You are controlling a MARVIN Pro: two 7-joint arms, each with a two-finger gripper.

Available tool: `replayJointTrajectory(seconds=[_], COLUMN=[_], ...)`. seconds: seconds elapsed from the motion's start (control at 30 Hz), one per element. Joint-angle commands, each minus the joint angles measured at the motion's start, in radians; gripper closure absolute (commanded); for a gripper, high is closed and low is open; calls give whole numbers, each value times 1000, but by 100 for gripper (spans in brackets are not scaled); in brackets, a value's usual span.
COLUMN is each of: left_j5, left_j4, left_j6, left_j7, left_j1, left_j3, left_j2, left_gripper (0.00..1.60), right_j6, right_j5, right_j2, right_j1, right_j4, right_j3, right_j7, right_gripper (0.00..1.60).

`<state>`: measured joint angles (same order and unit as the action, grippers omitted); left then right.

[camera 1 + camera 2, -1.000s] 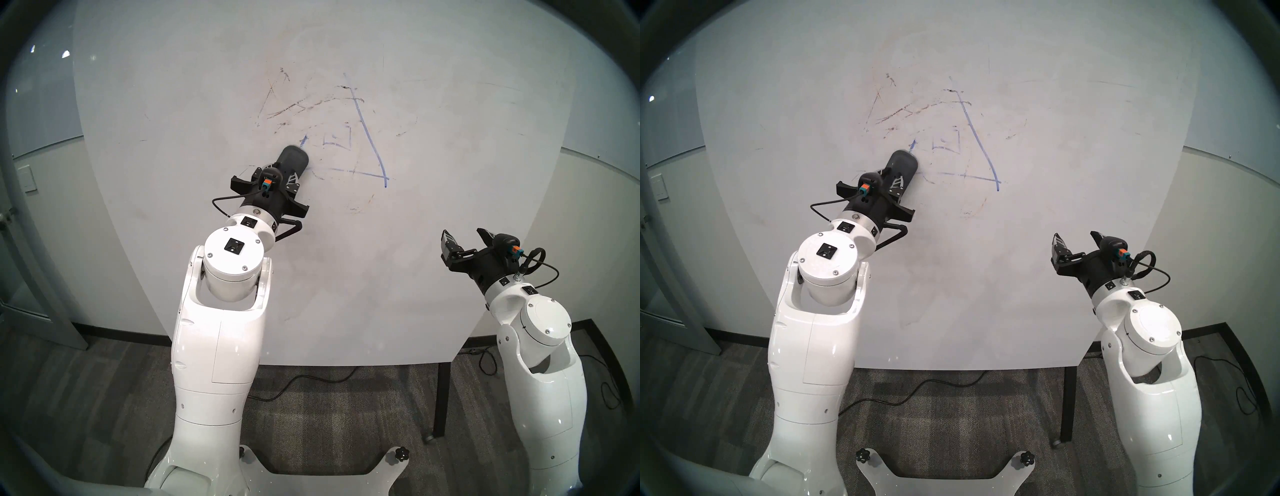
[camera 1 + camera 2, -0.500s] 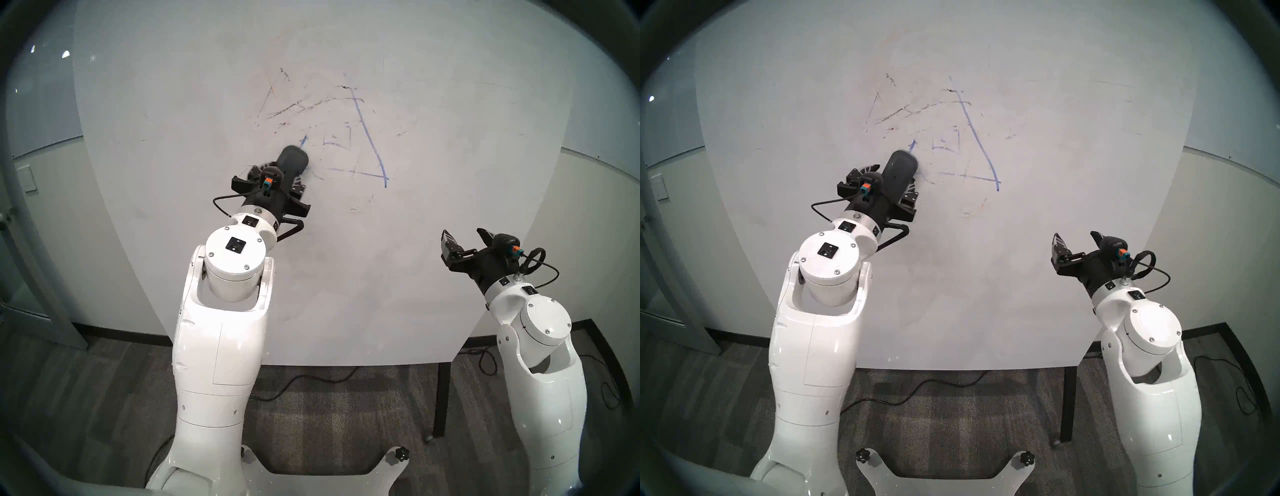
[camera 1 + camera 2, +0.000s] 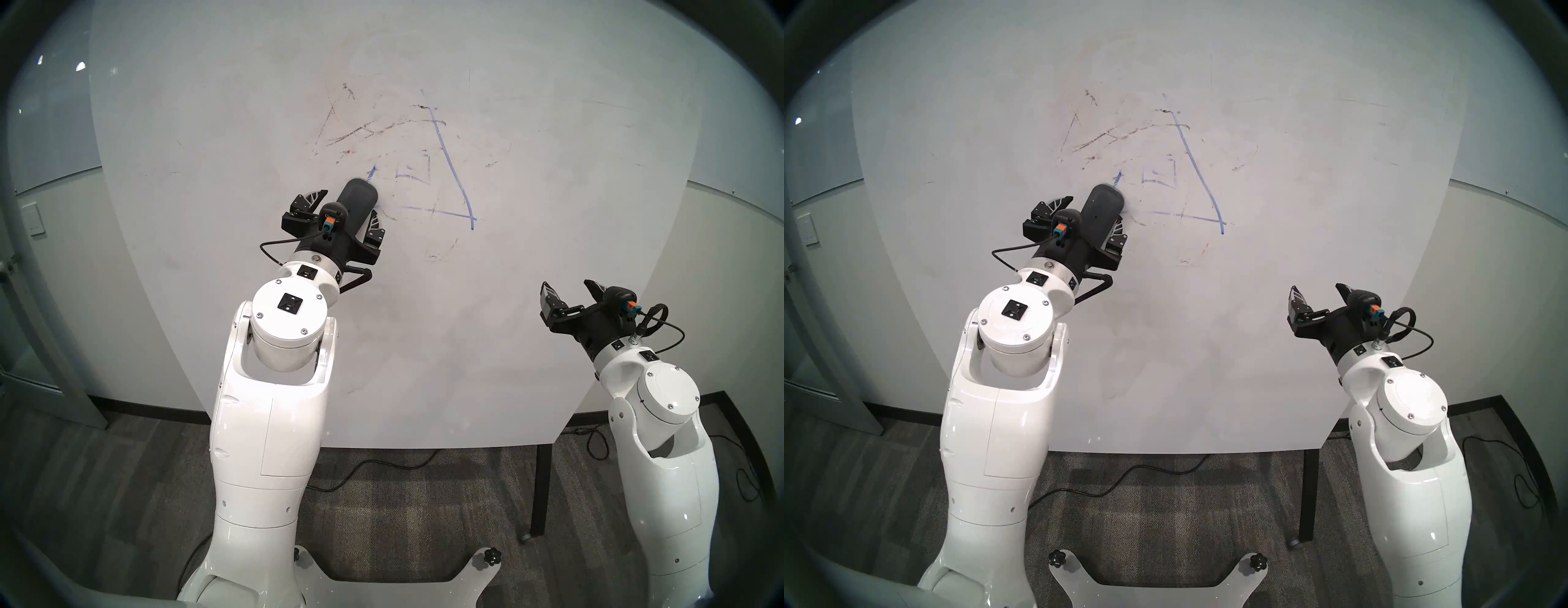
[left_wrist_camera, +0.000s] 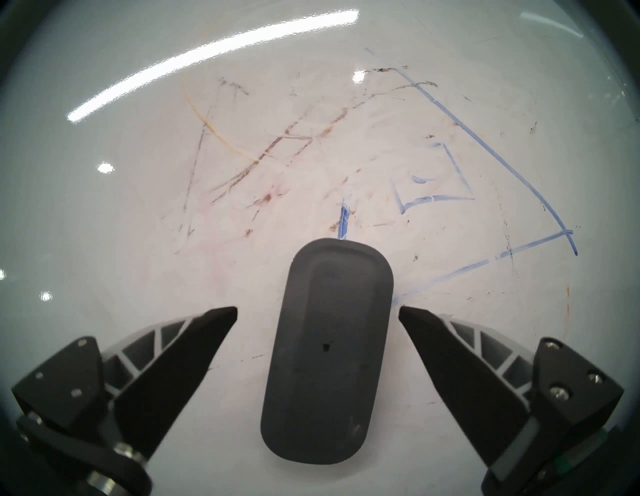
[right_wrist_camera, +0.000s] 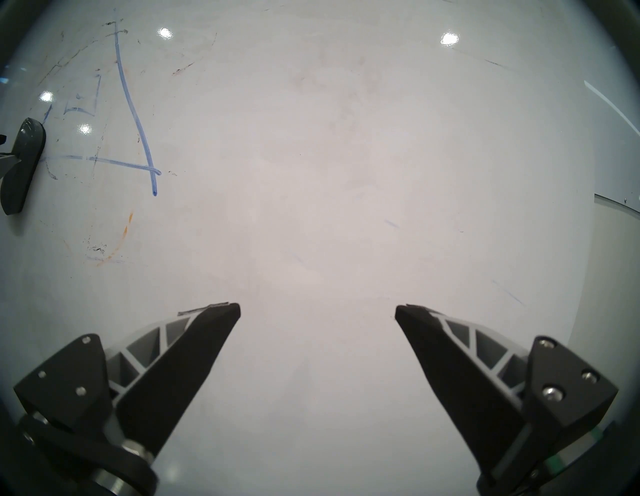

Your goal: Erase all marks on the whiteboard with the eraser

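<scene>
The eraser (image 4: 327, 350) lies flat against the whiteboard (image 3: 509, 318), just left of the blue marks (image 3: 456, 182) and w/ its upper end touching a short blue stroke; left gripper (image 4: 318, 308) is spread wide, fingers either side of the eraser and clear of it, holding nothing. Right gripper (image 5: 317, 306) is also wide open & empty, well to the right near the board, apart from the marks
</scene>
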<state>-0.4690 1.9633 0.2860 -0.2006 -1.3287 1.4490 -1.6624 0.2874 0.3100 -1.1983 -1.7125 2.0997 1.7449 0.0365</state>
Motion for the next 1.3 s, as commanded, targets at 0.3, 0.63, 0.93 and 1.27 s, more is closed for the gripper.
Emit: replayJointTrajectory(seconds=[0.3,0.63,0.93,1.27], left_j5=[7,-7,-24,-30], left_j4=[-19,-36,-49,-60], left_j6=[10,12,7,7], left_j7=[-25,-35,-29,-22], left_j1=[51,58,62,63], left_j3=[8,8,10,15], left_j2=[9,19,18,16], left_gripper=[0,0,0,0], right_j6=[-4,-4,-4,-4], right_j5=[0,0,0,0], right_j2=[1,1,1,1], right_j1=[7,7,7,7], right_j4=[22,22,22,22], right_j3=[0,0,0,0], right_j7=[2,2,2,2], right_gripper=[0,0,0,0])
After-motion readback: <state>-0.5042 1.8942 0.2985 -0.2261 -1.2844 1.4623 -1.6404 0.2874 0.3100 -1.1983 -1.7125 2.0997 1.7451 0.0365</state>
